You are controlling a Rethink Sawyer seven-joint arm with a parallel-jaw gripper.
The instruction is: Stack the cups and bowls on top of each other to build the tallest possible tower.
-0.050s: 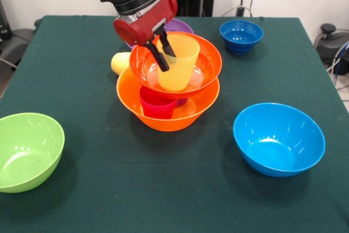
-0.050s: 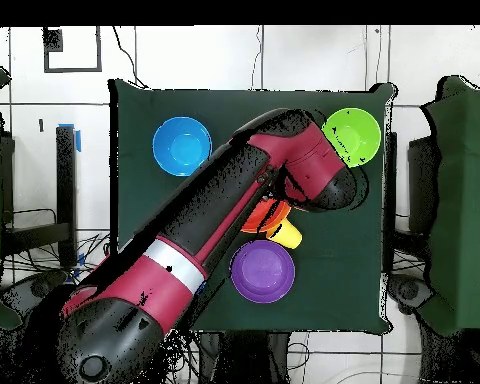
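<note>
Jaws clamp the upright orange-yellow cup point(image 1: 178, 64) by its rim inside the tower point(image 1: 169, 88); pale yellow cup point(image 1: 120, 63) lies sideways behind

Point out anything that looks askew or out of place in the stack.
The red-orange bowl sits tilted on the red-pink cup inside the orange-yellow bowl, not nested. The yellow cup leans in it, at the gripper. A pale yellow cup lies on its side behind.

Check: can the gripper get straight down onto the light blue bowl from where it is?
Probably yes. The light blue bowl sits alone and open side up, with nothing over it. But the gripper has its fingers around the orange-yellow cup wall in the tower, so it must let go first.
</note>
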